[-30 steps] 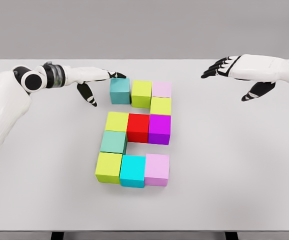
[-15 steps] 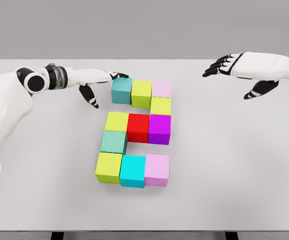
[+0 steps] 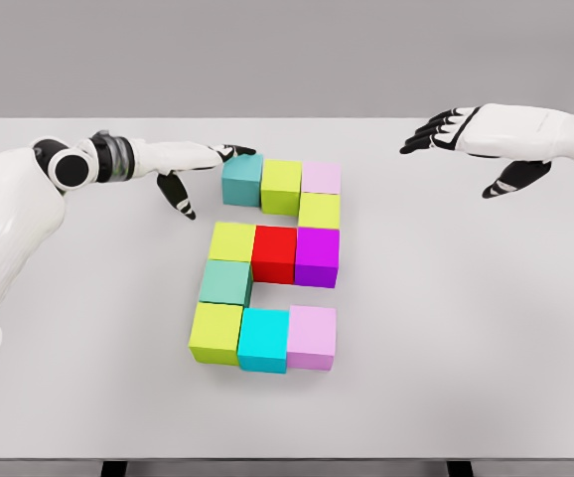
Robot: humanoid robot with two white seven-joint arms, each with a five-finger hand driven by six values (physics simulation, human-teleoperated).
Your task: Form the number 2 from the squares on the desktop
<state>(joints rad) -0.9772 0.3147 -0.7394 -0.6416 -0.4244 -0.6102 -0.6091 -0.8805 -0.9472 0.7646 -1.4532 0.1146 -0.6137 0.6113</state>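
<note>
— What do you see on your left?
— Your left hand [image 3: 193, 164], fingers extended and gripping nothing, touches the teal cube [image 3: 241, 180] at the top-left of the block figure [image 3: 270, 263], mid-table [image 3: 466, 328].
— And right?
— Your right hand [image 3: 461, 139] hovers spread, empty, well apart.

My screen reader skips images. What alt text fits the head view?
Eleven colored cubes on a white table form a number 2. The left hand touches the top-left teal cube with flat fingers; the open right hand hovers at upper right.
</note>
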